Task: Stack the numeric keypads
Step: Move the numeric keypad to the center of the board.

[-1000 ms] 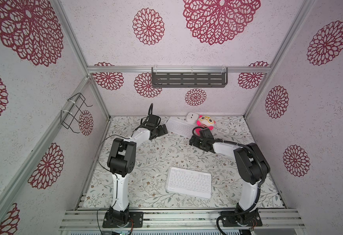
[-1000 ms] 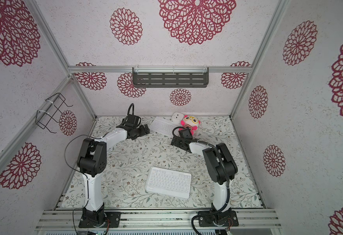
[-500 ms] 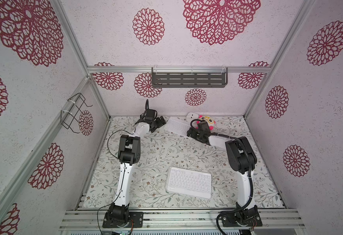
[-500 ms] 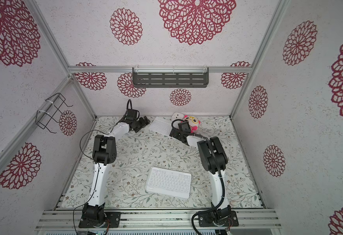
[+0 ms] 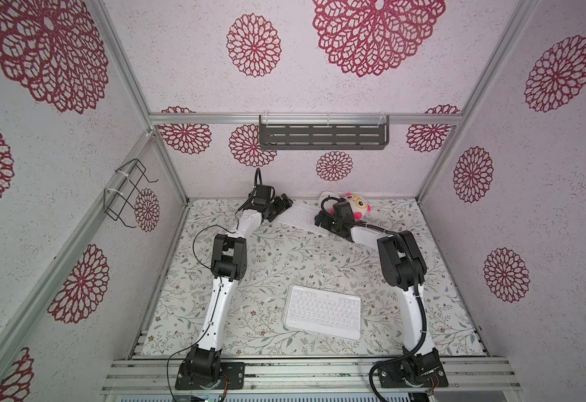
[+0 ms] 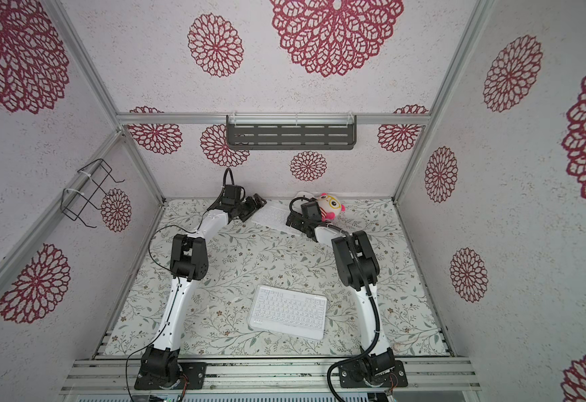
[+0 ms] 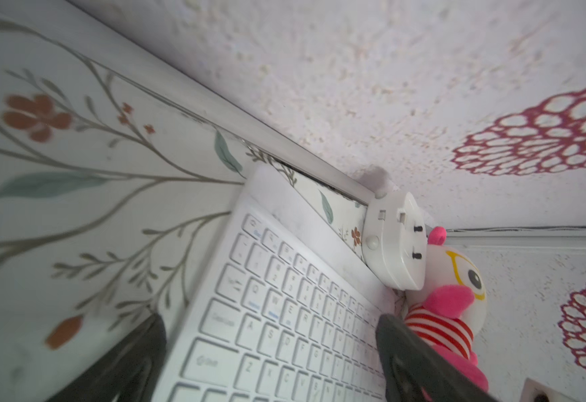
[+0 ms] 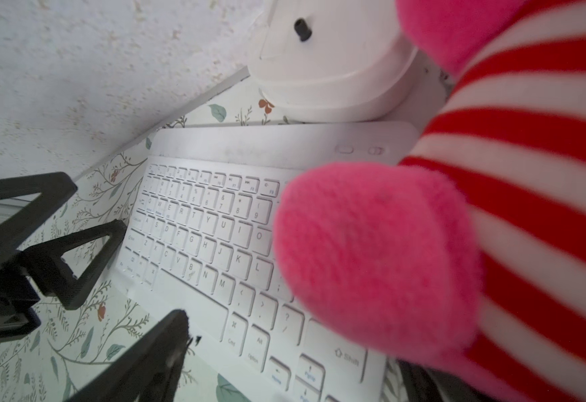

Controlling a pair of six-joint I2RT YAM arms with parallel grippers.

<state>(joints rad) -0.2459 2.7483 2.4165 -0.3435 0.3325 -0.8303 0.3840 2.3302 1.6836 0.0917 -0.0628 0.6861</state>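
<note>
Two white keyboards show in both top views. One keyboard (image 5: pixel 323 311) (image 6: pixel 288 313) lies flat near the front. The far keyboard (image 5: pixel 300 217) (image 6: pixel 273 217) lies slanted by the back wall. My left gripper (image 5: pixel 279 207) (image 7: pixel 270 318) is open, its jaws straddling that keyboard's (image 7: pixel 284 313) left end. My right gripper (image 5: pixel 321 221) (image 8: pixel 295 348) is open at the keyboard's (image 8: pixel 208 226) right end, one finger (image 8: pixel 152 358) beside its front edge. The plush covers the other finger.
A pink plush toy (image 5: pixel 356 205) (image 8: pixel 389 261) and a small white rounded cube (image 5: pixel 327 198) (image 7: pixel 396 243) crowd the far keyboard's right back corner, against the back wall. A wire rack (image 5: pixel 128 195) hangs on the left wall and a dark shelf (image 5: pixel 323 135) on the back wall.
Both arms have stretched toward the back wall. Each open gripper has closed in on an end of the far keyboard. Neither keyboard has moved.
</note>
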